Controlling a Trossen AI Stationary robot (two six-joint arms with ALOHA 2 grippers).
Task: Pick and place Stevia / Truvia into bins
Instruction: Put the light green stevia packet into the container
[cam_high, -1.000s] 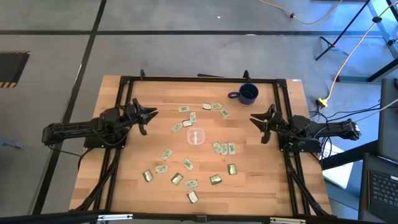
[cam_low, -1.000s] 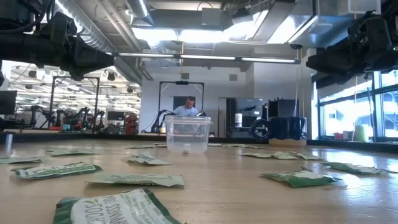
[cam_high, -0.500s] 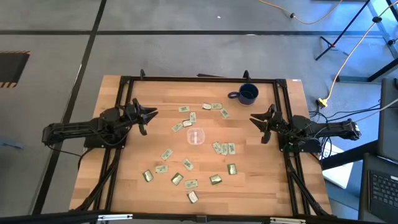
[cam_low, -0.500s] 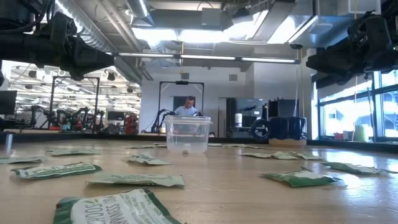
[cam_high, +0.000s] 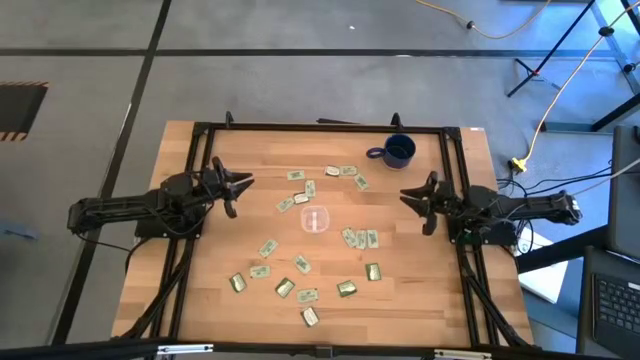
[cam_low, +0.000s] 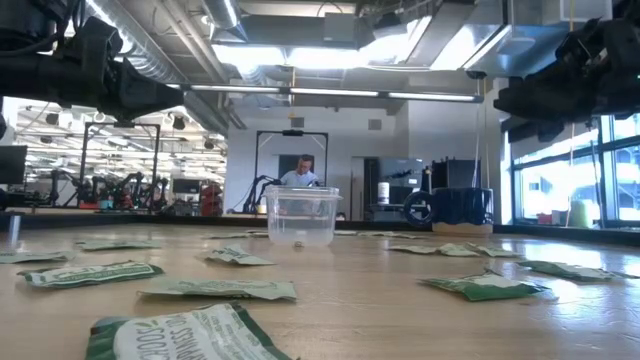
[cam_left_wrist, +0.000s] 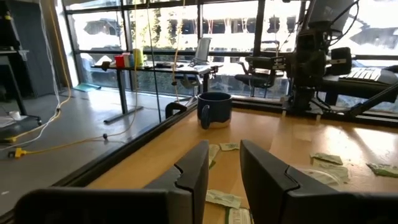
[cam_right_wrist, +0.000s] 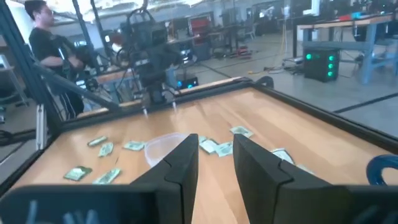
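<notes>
Sachets lie scattered on the surface, near edge to far, around the empty clear cup at centre. Both jaws, left and right, hover apart, holding nothing. No pick begun; next, descend onto one sachet.

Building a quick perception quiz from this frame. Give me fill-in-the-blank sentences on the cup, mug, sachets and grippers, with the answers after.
1. The clear plastic cup has ____ sachets inside it.
2. The dark blue mug stands near the table's far edge, on the ____ arm's side.
3. The left gripper and right gripper both hang above the table, each holding ____.
4. The green and white sachets lie ____ on the wooden table, scattered around the cup.

Answers: no; right; nothing; flat
</notes>
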